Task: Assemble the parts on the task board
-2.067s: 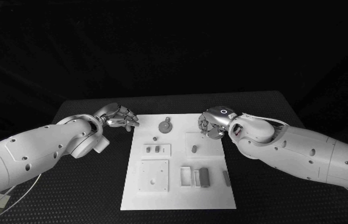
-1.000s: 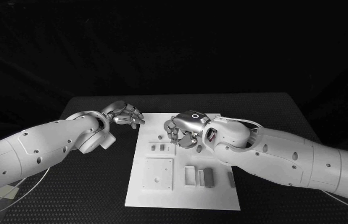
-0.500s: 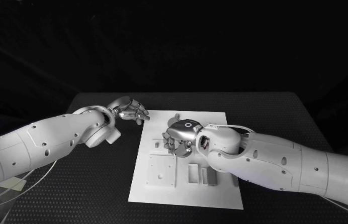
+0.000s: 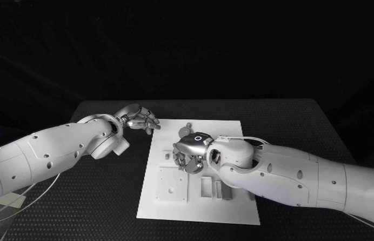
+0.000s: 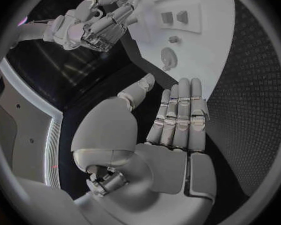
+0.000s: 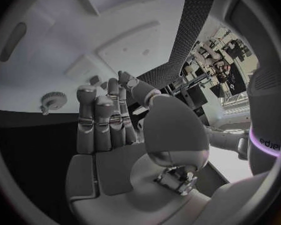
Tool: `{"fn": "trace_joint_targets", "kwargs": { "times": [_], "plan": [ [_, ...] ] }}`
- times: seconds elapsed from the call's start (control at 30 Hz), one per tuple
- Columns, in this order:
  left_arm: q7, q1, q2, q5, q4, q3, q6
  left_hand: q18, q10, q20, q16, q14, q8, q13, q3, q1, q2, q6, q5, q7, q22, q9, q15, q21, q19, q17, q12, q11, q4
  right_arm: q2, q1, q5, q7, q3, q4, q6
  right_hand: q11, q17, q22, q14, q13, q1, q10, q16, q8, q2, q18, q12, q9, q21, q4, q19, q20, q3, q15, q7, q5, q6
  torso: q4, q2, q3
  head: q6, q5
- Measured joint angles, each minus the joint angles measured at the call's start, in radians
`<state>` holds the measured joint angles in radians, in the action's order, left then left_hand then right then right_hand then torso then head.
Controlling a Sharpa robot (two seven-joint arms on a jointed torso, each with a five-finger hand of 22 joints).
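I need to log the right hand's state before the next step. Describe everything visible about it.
The right hand is silver and metallic-looking, with jointed fingers and dark pads, on a white arm that comes in across the task board. It hangs over the board's middle left area, above the small raised plates there. In its own wrist view the fingers are bent and close together with the thumb's tip close to the fingertips, and nothing lies in the palm. Whether the fingertips touch the board cannot be told.

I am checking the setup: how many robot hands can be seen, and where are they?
2. The left hand is at the task board's far left corner; the right hand is over its middle.
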<state>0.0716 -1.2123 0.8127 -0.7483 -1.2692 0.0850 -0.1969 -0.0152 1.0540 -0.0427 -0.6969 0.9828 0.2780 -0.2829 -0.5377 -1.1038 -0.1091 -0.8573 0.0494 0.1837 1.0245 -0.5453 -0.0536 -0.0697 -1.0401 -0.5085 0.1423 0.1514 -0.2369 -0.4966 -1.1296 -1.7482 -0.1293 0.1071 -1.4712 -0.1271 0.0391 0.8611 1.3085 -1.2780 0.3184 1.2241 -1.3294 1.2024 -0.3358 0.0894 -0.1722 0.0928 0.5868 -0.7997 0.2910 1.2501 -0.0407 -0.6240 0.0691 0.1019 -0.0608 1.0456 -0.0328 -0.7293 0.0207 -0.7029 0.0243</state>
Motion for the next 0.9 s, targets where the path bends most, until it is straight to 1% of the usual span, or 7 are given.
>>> {"fn": "trace_joint_targets", "kwargs": {
  "times": [0.17,0.23,0.33,0.5,0.77,0.9],
  "plan": [
    [0.0,0.0,-0.002,0.0,0.001,0.0,0.0,0.0,0.0,0.0,0.0,0.0,0.0,0.001,0.0,0.0,0.0,0.0,0.0,0.0,-0.001,0.0,0.0,0.0,0.0,-0.001,0.0,0.0,0.0,0.008,0.0,-0.001,0.0,0.01,0.004,0.003,0.0,0.0,0.0,0.0,0.0,0.0,0.0,0.0,0.002,0.0,0.0,0.0,0.0,0.0,0.0,-0.003,0.0,0.0,0.0,0.0,0.0,0.0,0.0,0.0,0.0,0.003,-0.006],
    [-0.001,0.0,-0.002,0.0,0.002,0.0,0.0,0.0,0.0,0.0,0.0,0.0,0.0,0.001,0.0,0.0,0.0,0.0,0.0,0.0,-0.001,0.0,0.0,0.0,0.0,-0.001,0.0,0.0,0.0,0.008,0.0,-0.001,0.0,0.016,0.006,0.004,0.0,0.001,0.0,0.0,0.0,0.0,0.0,0.0,-0.002,0.0,0.0,0.0,0.0,0.0,0.0,-0.003,0.0,0.0,-0.001,0.0,0.0,0.0,-0.0005,0.0,0.0001,0.005,-0.007],
    [-0.001,0.0,-0.002,0.0,0.002,0.0,0.0,0.0,0.0,0.0,0.0,0.0,0.0,0.001,0.0,0.0,0.0,0.0,0.0,0.0,-0.001,0.0,0.0,0.0,0.0,-0.001,0.0,0.0,0.0,0.008,0.002,-0.002,0.0,0.017,0.006,0.006,0.0,0.001,0.0,0.001,0.0,0.0,0.0,0.0,-0.002,0.0,0.0,0.0,0.0,0.0,0.0,-0.004,0.0,0.0,-0.001,-0.002,0.0,-0.002,-0.0008,0.0,0.0007,0.005,-0.007],
    [-0.001,0.0,-0.003,0.0,0.003,0.0,0.0,0.0,0.0,0.0,0.0,0.0,0.0,0.001,0.0,0.0,0.0,0.0,0.0,0.0,-0.001,0.0,0.0,0.0,0.0,-0.002,0.0,0.0,0.0,0.012,0.006,-0.004,0.0,0.019,0.009,0.007,0.0,0.001,0.0,0.001,0.0,0.0,0.0,0.0,-0.002,0.0,0.0,0.0,0.001,0.0,0.0,-0.004,0.0,0.0,-0.001,-0.002,0.0,-0.002,-0.0013,0.0,0.0012,0.001,-0.003],
    [-0.001,0.0,-0.004,0.0,0.003,0.0,0.0,0.0,0.0,0.0,0.0,0.0,0.0,0.001,0.0,0.0,0.0,0.0,0.0,0.0,-0.001,0.0,0.0,0.0,0.0,-0.003,0.0,0.0,0.0,0.013,0.011,-0.007,0.0,0.02,0.011,0.011,0.0,0.001,0.0,0.005,0.0,0.0,0.0,0.0,-0.002,0.0,0.0,0.0,0.002,0.0,0.0,-0.005,0.001,0.0,0.002,-0.002,0.0,-0.002,-0.0019,0.0,0.0006,0.0,-0.003],
    [-0.002,0.0,-0.004,0.0,0.002,0.0,0.0,0.0,0.0,0.0,0.0,0.0,0.0,0.001,0.0,0.0,0.0,0.0,0.0,0.0,-0.001,0.0,0.0,0.0,0.0,-0.003,0.0,0.0,0.0,0.013,0.012,-0.009,0.001,0.023,0.018,0.015,0.0,0.002,0.0,0.005,0.0,0.0,0.0,0.0,-0.002,0.0,0.0,0.0,0.003,0.0,0.0,-0.005,0.002,0.0,0.002,-0.002,0.0,-0.005,-0.002,0.0,0.0002,0.0,-0.004]
  ]
}}
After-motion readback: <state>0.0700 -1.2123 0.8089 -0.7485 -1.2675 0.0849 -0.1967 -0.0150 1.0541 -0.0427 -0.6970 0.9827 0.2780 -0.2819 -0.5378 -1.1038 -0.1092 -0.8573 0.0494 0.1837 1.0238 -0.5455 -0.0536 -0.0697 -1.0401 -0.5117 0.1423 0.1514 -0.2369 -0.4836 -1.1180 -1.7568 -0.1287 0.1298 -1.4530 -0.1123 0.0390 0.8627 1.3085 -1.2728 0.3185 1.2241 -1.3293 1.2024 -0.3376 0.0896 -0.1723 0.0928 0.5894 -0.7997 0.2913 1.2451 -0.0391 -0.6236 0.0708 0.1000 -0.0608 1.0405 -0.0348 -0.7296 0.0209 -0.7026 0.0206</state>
